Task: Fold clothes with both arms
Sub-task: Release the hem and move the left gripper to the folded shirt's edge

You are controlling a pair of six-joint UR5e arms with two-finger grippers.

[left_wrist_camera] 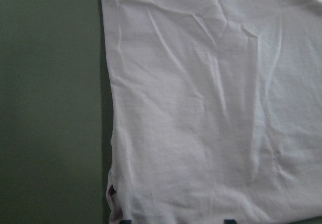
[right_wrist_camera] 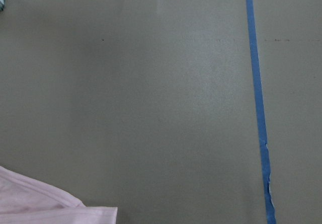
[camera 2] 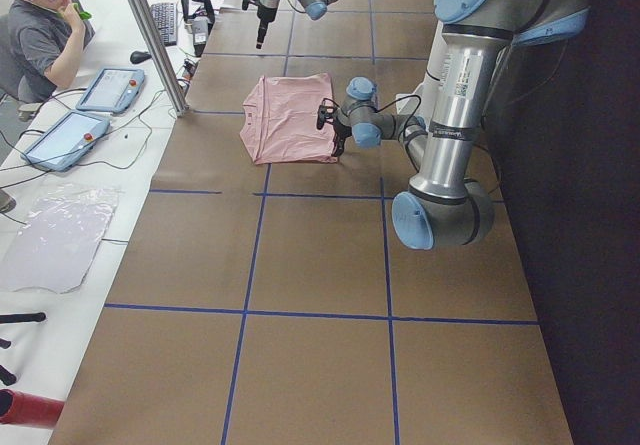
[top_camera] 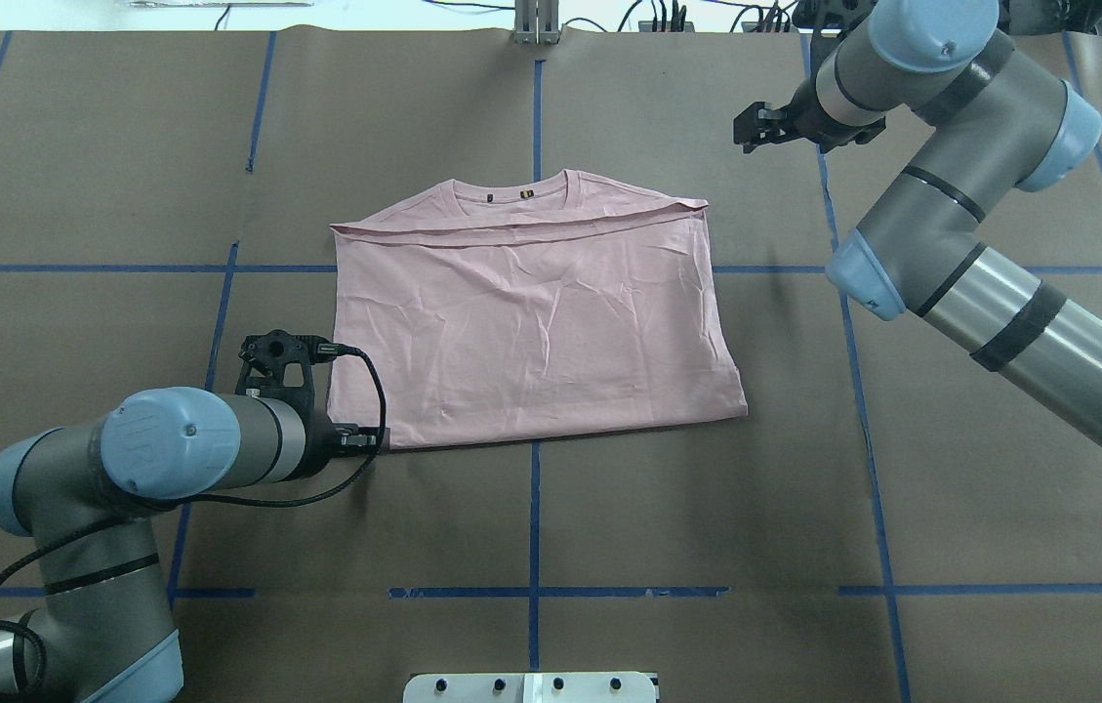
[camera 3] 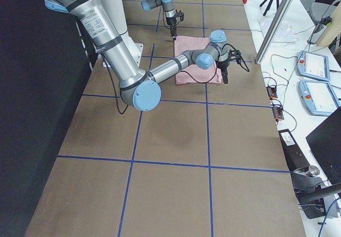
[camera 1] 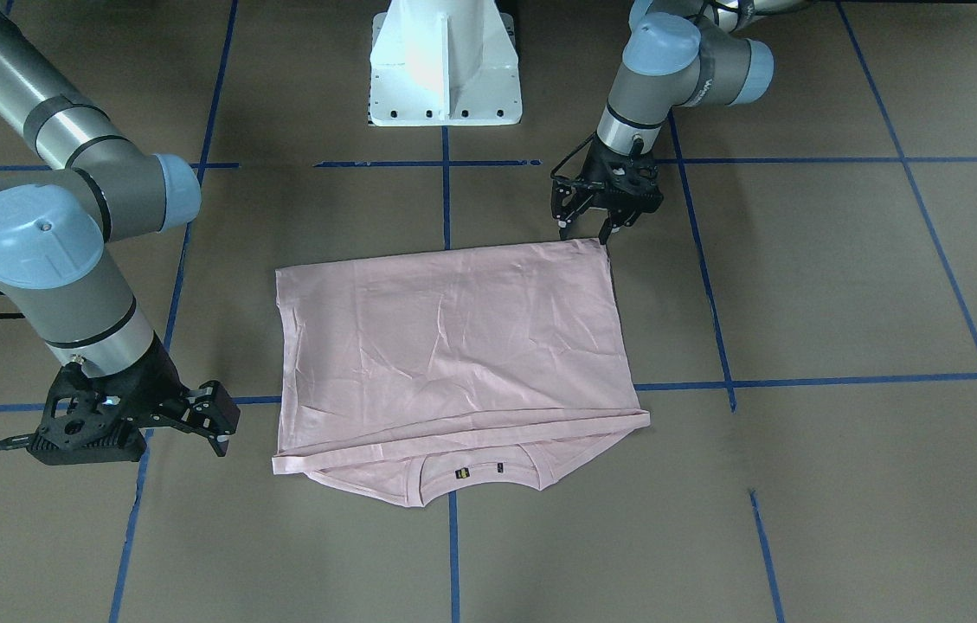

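T-shirt [camera 1: 453, 337] lies part-folded mid-tabletop. Left gripper [camera 1: 585, 232], jaws spread, over its robot-side corner; right gripper [top_camera: 754, 127], seemingly spread too, off toward far edge. Pinch all layers squarely before lifting.

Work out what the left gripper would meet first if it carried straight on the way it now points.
Pointing down, the left gripper would probably meet the T-shirt first, at its near corner on the robot's left; the wrist view shows pink cloth beneath.
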